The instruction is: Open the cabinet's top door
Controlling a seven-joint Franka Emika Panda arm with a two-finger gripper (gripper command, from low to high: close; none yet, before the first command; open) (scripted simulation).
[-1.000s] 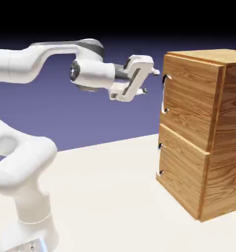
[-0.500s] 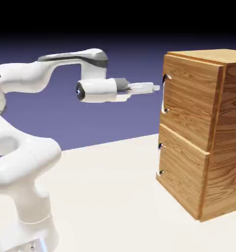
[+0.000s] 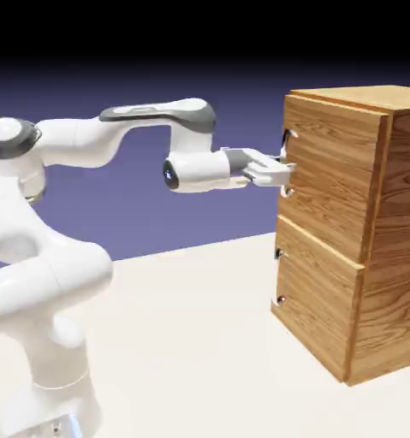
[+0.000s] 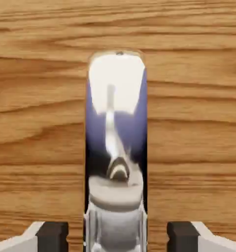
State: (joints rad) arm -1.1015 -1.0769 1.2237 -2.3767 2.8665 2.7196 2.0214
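The cabinet point(image 3: 398, 224) of orange-brown grained wood stands at the exterior view's right. Its top door point(image 3: 332, 175) sits flush and carries a vertical silver bar handle point(image 3: 288, 137) at its left edge. My gripper point(image 3: 282, 171) is level and right at the middle of that handle. In the hand view the mirror-like handle point(image 4: 117, 147) runs upright between my two fingertips point(image 4: 53, 237), with a gap of wood showing on each side. The gripper point(image 4: 117, 238) is open around the bar, and the top door's wood point(image 4: 198, 123) fills the rest of that view.
Below the top door sits the shorter lower door point(image 3: 315, 312) with its own small handle point(image 3: 279, 277). The pale table point(image 3: 191, 342) stretches between the robot's base and the cabinet.
The arm has stretched to the right and dropped a little. The hand rolled from tilted to level and moved from open air up to the top door's handle.
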